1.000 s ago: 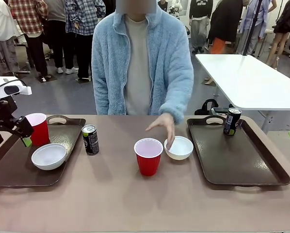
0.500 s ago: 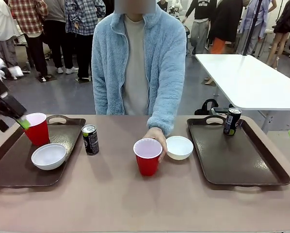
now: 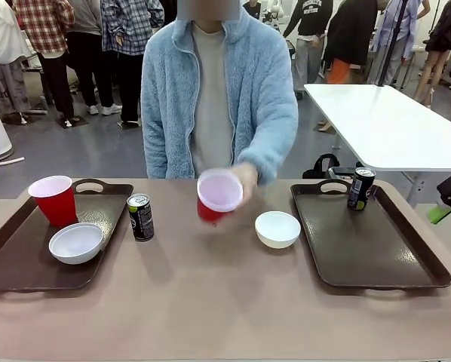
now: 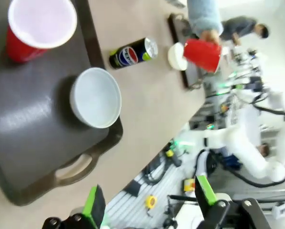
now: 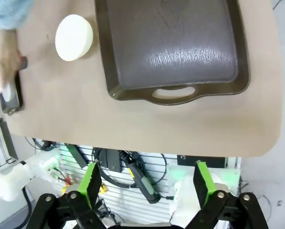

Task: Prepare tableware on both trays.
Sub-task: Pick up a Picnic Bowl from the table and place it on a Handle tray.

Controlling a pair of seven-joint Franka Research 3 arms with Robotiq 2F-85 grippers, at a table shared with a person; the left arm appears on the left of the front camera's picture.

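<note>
The red plastic cup with the pale inside (image 3: 219, 194) hangs above the middle of the table, clamped in the person's hand (image 3: 244, 177). It is tipped over, its long axis running near to far, mouth toward the robot. Just right of it and lower, the round white bowl (image 3: 277, 228) sits on the tan table top (image 3: 210, 302), near the left rim of the right-hand dark brown plastic tray (image 3: 376, 260), which carries only a dark drink can (image 3: 360, 188) at its far right corner.

That tray lacks cup and bowl, so I judge both belong there. The right gripper (image 5: 146, 183), jaws apart and empty, hovers off that tray's right side — the nearer arm. The left gripper (image 4: 149, 200), likewise apart and empty, hangs off the near end of the left-hand tray (image 3: 29, 264), which holds a second red cup (image 3: 53, 200) and a second white bowl (image 3: 75, 242) — another dark can (image 3: 140, 216) stands just right of it.
</note>
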